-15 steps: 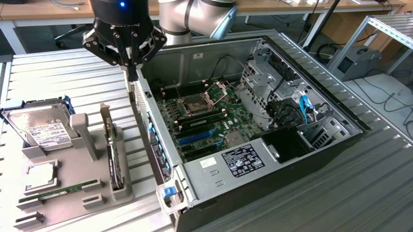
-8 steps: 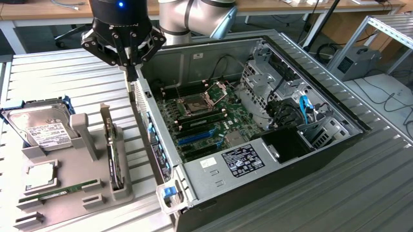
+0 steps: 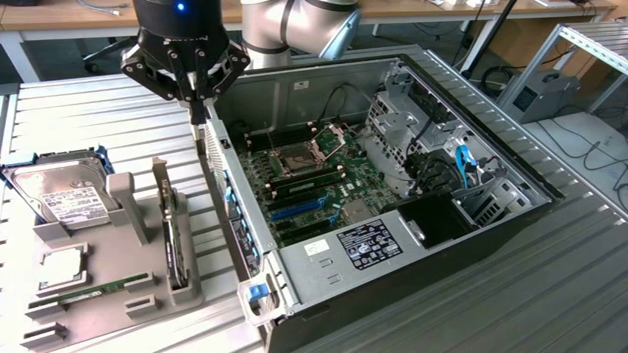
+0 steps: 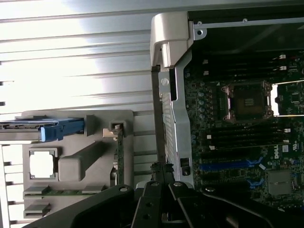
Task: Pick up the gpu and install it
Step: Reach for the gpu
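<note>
Black steel computer case (image 3: 393, 309) lies on its side with the panel off, so its green motherboard (image 3: 339, 176) faces up for a card to go down into it. Just beside it, at the exterior view's left, a grey moulded holder (image 3: 128, 198) keeps spare parts in slots. The black clawed gripper (image 3: 202, 110) hangs over the case's rear wall, clenched on nothing. The gpu (image 3: 175, 243), a thin dark card, stands on edge in the holder, its upper edge free for grasping. Its long axis runs parallel to that wall, with the pale bracket end seemingly the one farther from the camera.
</note>
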Tool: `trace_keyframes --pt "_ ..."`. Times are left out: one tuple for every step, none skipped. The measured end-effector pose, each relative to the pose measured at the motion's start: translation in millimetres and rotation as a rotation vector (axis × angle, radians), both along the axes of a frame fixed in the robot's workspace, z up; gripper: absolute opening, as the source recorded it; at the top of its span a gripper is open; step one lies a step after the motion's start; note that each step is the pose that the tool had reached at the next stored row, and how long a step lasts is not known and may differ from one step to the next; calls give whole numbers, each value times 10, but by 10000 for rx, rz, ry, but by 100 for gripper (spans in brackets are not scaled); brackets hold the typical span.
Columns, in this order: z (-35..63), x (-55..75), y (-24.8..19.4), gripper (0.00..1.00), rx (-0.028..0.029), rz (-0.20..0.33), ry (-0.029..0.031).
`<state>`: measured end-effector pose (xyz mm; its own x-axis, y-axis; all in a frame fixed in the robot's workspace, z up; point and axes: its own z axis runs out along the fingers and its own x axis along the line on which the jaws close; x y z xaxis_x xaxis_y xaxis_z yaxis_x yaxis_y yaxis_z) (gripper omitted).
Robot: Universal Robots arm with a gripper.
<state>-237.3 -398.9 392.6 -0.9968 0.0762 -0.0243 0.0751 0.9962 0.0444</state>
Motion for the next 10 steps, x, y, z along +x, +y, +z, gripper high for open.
trace_keyframes --pt "0 -3 0 11 0 -1 0" --pt "0 -6 0 11 0 0 0" --pt "0 -9 0 11 -1 0 0" --pt "0 -13 0 11 0 -1 0" --pt "0 -16 0 11 0 0 0" --pt "0 -18 0 11 0 1 0" --pt "0 -21 0 11 0 0 1" --pt "0 -25 0 11 0 -1 0" --pt "0 -30 0 11 0 -1 0" --pt "0 -33 0 11 0 -1 0"
